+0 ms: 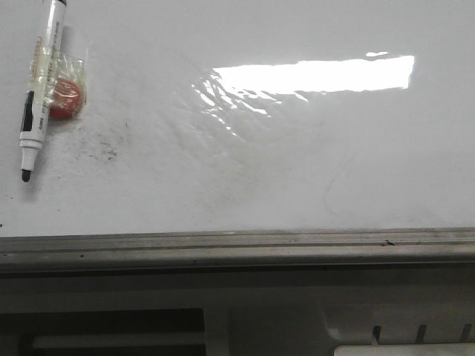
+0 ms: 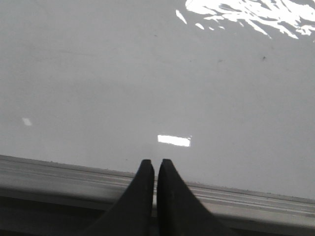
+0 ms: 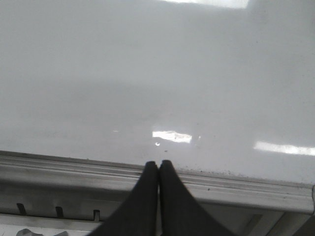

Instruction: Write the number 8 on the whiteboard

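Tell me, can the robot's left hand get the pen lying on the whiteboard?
Probably yes. The pen lies uncapped on the whiteboard's left side, bare board around it except a red thing beside it. The left hand, shut and empty, is over the board's near edge.

Overhead light glares brightly off the whiteboard (image 1: 297, 170); the wrist views are soft and grainy.

Glossy white whiteboard (image 1: 297, 163) — grey-smudged; white-and-black pen (image 1: 41, 89) — red round thing (image 1: 65, 100).

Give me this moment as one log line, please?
whiteboard: no 8 written yet | pen: uncapped, lying far left by red object | left pincer: shut, empty, over rail | right pincer: shut, empty, over rail
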